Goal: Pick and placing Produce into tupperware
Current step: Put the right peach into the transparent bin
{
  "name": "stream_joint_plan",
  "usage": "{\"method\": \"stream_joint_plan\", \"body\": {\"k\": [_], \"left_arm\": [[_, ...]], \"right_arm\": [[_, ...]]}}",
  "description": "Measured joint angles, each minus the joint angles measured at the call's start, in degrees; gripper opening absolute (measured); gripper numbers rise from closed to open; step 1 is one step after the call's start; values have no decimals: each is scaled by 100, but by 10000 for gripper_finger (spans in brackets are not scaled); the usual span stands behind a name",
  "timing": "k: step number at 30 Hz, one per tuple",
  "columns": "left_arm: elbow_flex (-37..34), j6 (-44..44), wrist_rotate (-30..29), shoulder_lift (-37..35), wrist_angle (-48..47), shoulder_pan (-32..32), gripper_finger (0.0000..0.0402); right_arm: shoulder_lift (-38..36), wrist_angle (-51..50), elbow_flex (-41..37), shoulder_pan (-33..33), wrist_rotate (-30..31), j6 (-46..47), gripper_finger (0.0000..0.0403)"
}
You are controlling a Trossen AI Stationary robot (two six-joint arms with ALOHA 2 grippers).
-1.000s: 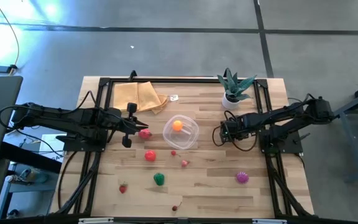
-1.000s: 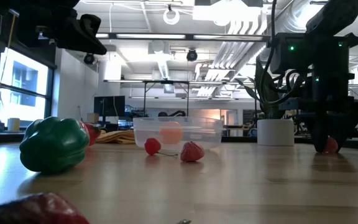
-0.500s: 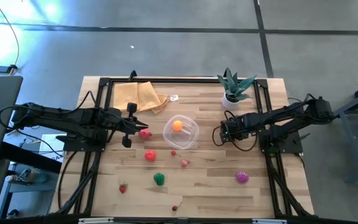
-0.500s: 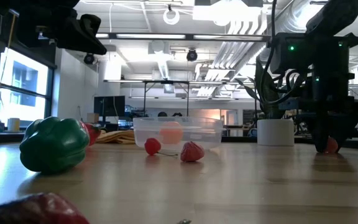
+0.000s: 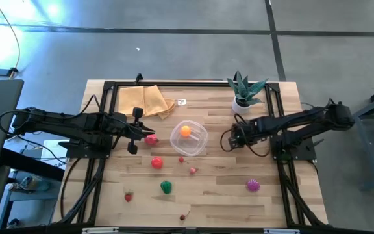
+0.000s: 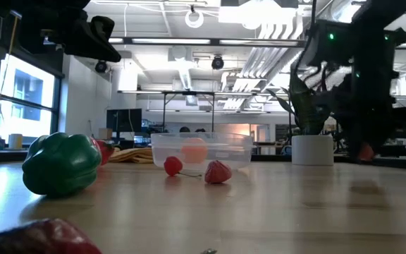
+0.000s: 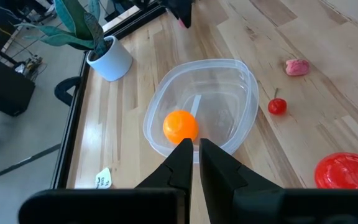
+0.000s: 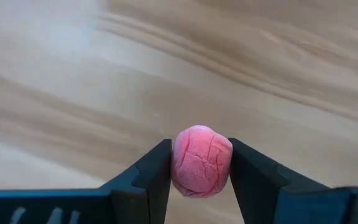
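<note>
The round clear tupperware (image 5: 188,138) stands mid-table with an orange fruit (image 5: 185,130) inside, also seen in the left wrist view as the tupperware (image 7: 241,68) holding the orange fruit (image 7: 180,126). My right gripper (image 5: 229,138) hangs right of it, shut on a small pink-red produce piece (image 8: 201,160), which shows above the table in the low view (image 6: 364,151). My left gripper (image 5: 138,133) waits shut left of the tupperware, over a red produce piece (image 5: 150,138). More produce lies on the wood: red (image 5: 156,162), green (image 5: 166,187), purple (image 5: 252,186). My right gripper pinches the pink-red piece by its two opposite sides (image 8: 178,163) between its two fingers (image 8: 151,171). The fingers come from above, pointing down. The piece is lifted clear of the table.
A spiky potted plant (image 5: 243,91) stands at the far right and a folded yellow cloth (image 5: 147,101) at the far left. A small pink piece (image 5: 193,171), a cherry (image 5: 181,159) and a strawberry (image 5: 129,196) lie nearer the front. Black frame rails (image 5: 109,91) border the table.
My right gripper has risen with the pink-red piece, which was on the table and now hangs clear of it, and has shifted slightly toward the tupperware.
</note>
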Motion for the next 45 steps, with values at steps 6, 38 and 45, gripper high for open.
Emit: {"method": "stream_joint_plan", "body": {"k": [6, 38, 45], "left_arm": [[0, -2, 0, 2, 0, 0, 19], [0, -2, 0, 2, 0, -2, 19], [0, -2, 0, 2, 0, 0, 19]], "right_arm": [[-59, 6, 866, 165, 444, -849, 139], [4633, -1315, 6102, -75, 566, -4934, 139], [4802, -1171, 6107, -77, 497, -5011, 139]]}}
